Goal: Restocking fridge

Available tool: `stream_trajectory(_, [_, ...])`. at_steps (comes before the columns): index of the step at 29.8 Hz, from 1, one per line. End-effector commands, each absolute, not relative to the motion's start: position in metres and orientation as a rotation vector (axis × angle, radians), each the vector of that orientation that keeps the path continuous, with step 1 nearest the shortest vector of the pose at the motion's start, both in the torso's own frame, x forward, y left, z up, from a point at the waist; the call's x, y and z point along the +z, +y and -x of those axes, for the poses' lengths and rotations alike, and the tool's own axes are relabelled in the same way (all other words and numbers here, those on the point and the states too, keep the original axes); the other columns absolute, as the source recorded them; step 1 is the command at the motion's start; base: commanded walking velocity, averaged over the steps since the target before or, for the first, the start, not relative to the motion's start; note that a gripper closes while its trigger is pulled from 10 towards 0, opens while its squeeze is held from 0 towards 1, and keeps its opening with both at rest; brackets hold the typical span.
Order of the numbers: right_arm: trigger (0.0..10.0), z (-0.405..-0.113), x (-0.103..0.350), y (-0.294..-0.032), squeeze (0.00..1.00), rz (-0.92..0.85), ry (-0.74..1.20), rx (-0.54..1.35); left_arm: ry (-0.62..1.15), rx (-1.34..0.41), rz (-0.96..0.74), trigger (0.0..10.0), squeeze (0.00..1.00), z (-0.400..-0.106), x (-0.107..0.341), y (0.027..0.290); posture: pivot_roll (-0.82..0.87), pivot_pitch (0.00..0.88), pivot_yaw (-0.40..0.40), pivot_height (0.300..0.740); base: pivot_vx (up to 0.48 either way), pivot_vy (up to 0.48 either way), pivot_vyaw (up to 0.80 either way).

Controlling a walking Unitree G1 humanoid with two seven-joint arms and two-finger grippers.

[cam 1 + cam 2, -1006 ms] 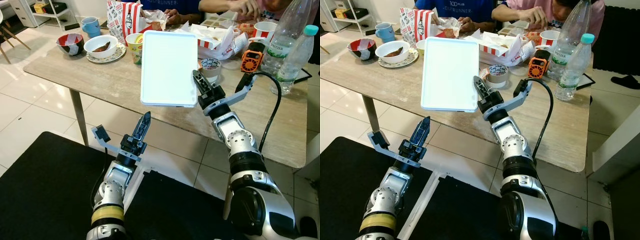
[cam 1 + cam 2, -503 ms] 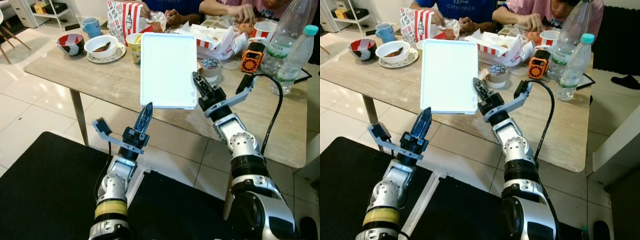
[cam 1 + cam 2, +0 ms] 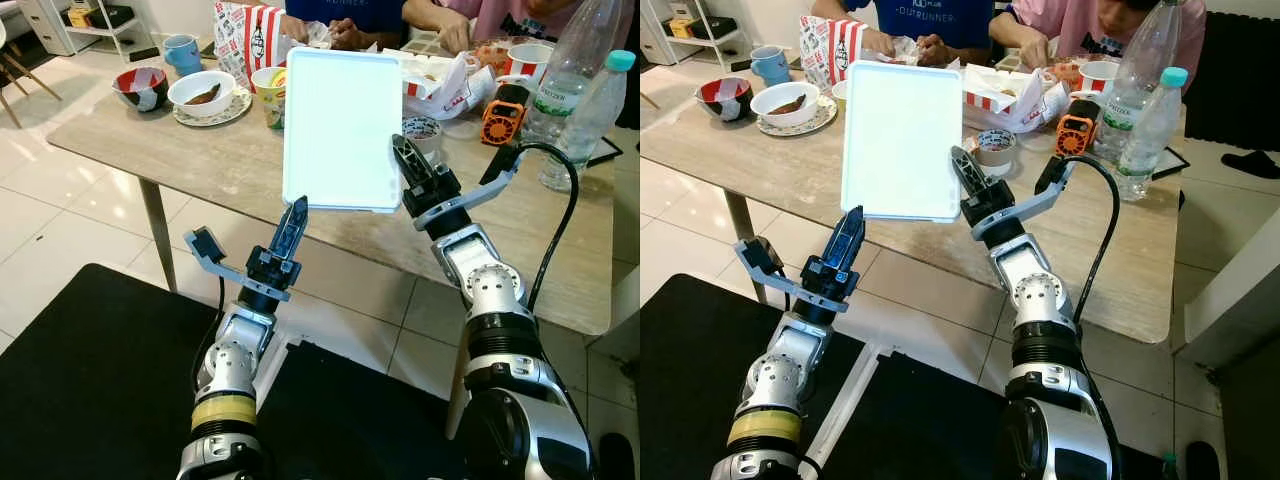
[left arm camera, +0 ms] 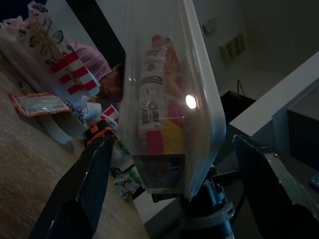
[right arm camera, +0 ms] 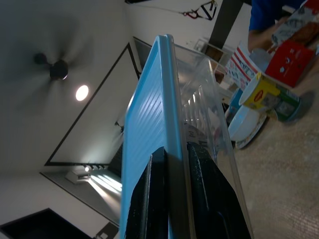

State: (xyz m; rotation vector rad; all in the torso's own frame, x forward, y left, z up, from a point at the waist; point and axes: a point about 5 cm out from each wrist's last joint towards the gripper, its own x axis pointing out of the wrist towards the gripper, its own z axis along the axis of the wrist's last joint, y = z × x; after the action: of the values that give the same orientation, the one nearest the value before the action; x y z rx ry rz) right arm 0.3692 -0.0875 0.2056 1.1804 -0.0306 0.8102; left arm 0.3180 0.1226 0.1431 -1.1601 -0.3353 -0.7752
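A lidded clear container [image 3: 342, 130] is held upright above the near edge of the table [image 3: 150, 150], its pale blue lid turned toward the head camera; the transport step of the restocking is judged to be in hand, with no fridge in view. The right gripper [image 3: 410, 172] is closed on the container's edge at about 4 o'clock of the lid — in the right wrist view the two black fingers [image 5: 149, 199] are seen pinching the rim where lid and clear wall meet. The left gripper [image 3: 294, 222] is raised with its tip just below the container's corner at about 7 o'clock; in the left wrist view the fingers [image 4: 84, 194] are spread wide, and the container's bottom end [image 4: 169, 124] lies between them, untouched as far as can be told. Packaging on the table is reflected in the clear wall. The next move is judged to call for a second support at the lower edge — or a turn toward the fridge — since a one-sided pinch may let the container tilt.
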Motion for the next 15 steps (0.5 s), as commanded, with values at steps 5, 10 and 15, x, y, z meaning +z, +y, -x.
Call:
stream_trajectory(5, [0.0,-0.362,0.203,-0.07,0.0,-1.241,-0.014,0.858,-0.348,-0.765,1.183,10.0,0.0,-0.317,0.142,0.122,0.04,0.089,0.08,0.74,0.0,0.0,0.0])
stream_trajectory(10, [0.0,-0.359,0.202,-0.068,0.0,-1.242,-0.009,0.875,-0.353,-0.766,1.181,10.0,0.0,-0.317,0.143,0.122,0.04,0.088,0.08,0.74,0.0,0.0,0.0])
stream_trajectory(15, [0.0,-0.354,0.199,-0.06,0.0,-1.23,0.012,0.892,-0.36,-0.761,1.181,10.0,0.0,-0.319,0.145,0.123,0.04,0.089,0.081,0.74,0.0,0.0,0.0])
